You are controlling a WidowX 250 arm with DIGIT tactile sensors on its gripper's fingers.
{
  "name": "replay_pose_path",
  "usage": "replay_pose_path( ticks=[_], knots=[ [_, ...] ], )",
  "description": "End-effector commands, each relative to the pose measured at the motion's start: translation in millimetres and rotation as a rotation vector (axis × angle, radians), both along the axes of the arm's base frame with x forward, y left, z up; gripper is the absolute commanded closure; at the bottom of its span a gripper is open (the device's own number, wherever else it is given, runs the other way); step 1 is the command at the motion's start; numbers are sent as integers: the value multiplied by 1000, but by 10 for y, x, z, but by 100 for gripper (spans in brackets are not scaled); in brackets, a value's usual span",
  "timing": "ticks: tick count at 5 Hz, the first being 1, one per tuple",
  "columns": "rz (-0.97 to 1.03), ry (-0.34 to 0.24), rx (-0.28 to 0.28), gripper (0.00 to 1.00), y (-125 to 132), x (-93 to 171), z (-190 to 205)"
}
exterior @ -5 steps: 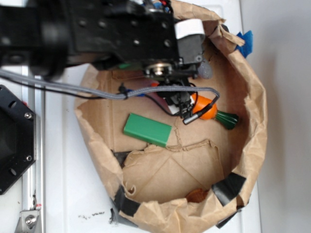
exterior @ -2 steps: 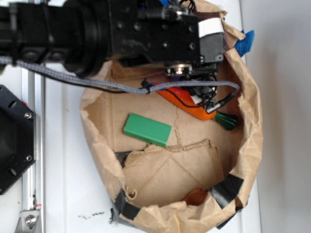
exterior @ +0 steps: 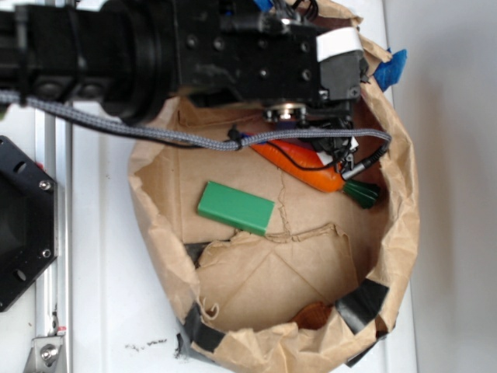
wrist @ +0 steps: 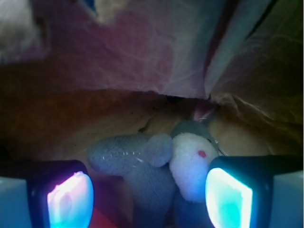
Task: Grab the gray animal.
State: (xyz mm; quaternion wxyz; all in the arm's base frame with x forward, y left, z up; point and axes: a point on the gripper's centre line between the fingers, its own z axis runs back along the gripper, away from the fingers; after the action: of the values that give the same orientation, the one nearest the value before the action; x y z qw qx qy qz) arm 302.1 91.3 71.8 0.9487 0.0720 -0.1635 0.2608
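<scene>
both fingers (wrist: pixel 71 199) spread wide, flanking the gray animal (wrist: pixel 156 171), not gripping.

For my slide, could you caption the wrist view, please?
Open gripper straddling the gray plush bunny against the paper bag wall.

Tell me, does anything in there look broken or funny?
The brown paper bag looks rough: its rim is torn, crumpled and patched with black tape. The gray bunny lies squashed in a corner against the paper wall, between the open hand's fingers.
</scene>
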Motion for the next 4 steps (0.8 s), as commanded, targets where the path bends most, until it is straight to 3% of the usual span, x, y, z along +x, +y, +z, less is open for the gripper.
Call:
replay_pose_path(
  ticks=[1,4],
  knots=[
    [32,-40,28,0,150,7,27],
    [-5,21,50,0,72,-5,-231]
  ],
)
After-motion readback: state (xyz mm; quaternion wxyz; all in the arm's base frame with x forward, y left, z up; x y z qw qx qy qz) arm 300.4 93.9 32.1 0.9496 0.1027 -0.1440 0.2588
